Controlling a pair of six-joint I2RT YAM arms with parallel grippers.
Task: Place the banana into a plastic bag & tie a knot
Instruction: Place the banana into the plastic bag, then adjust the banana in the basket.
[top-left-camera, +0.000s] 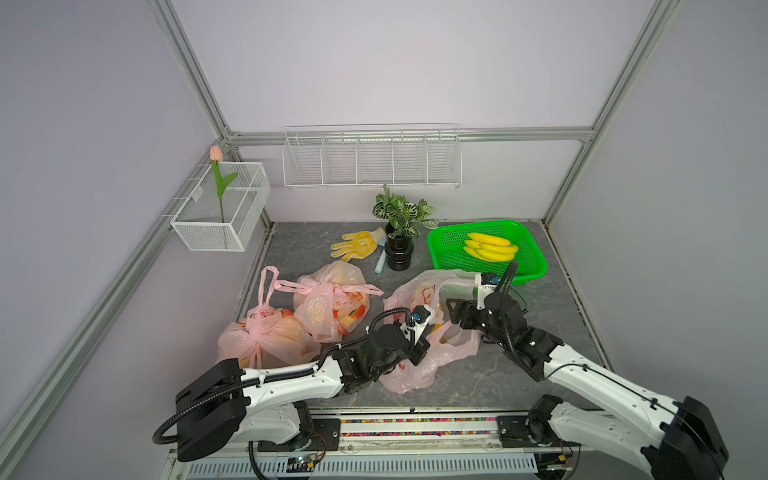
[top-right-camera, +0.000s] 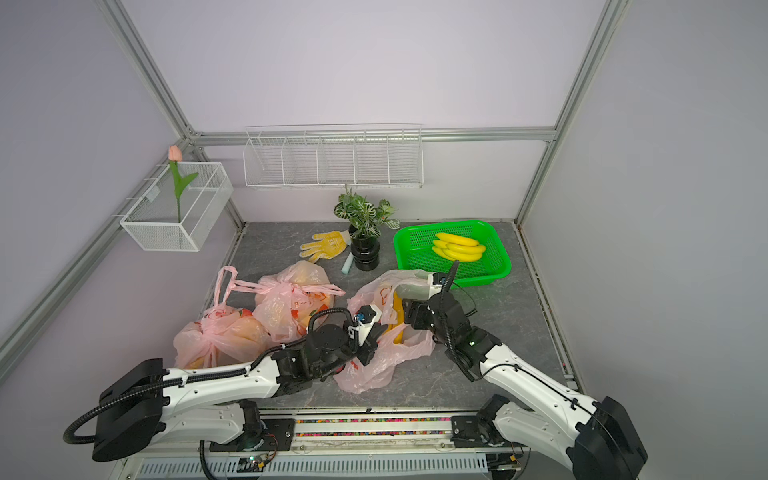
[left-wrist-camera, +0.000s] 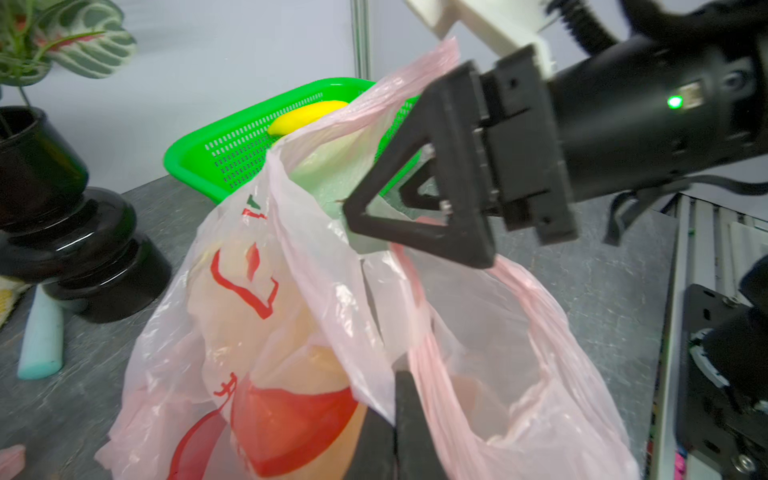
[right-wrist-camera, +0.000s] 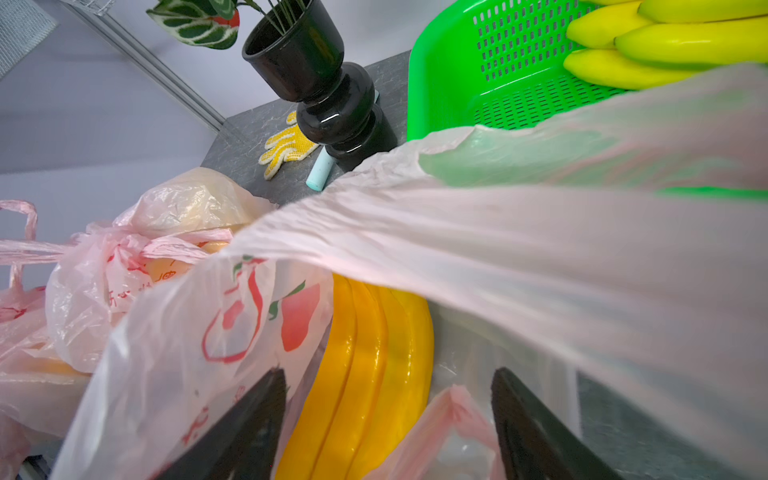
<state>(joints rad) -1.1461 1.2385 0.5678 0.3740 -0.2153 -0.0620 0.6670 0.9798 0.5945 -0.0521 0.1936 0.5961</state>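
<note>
Open bag (top-left-camera: 415, 291) at table centre. The banana (right-wrist-camera: 365, 332) lies inside it, in plain sight through the mouth. We cannot tell how deep it sits.

Left gripper (left-wrist-camera: 397, 382) is clenched on a fold of the bag's film at the 9 o'clock side of the mouth. Right gripper (right-wrist-camera: 389, 376) reaches into the mouth from 3 o'clock, its jaws spread wide either side of the banana and grasping nothing we can see.

Risks, as we judge them:
- A handle strip (left-wrist-camera: 399, 83) lies against the right gripper's finger. Backing out could hook it, drag the bag and roll the banana out.
- The far wall of film hangs slack over the right wrist. It may fold into the mouth and bury the handles needed for the knot.
- The left pinch is on thin film, so a hard pull could tear it or slip off.
- Basket (top-left-camera: 478, 224) at 1 o'clock and tied bags (top-left-camera: 328, 307) at 9 o'clock crowd the bag, so a wide swing could knock either
</note>
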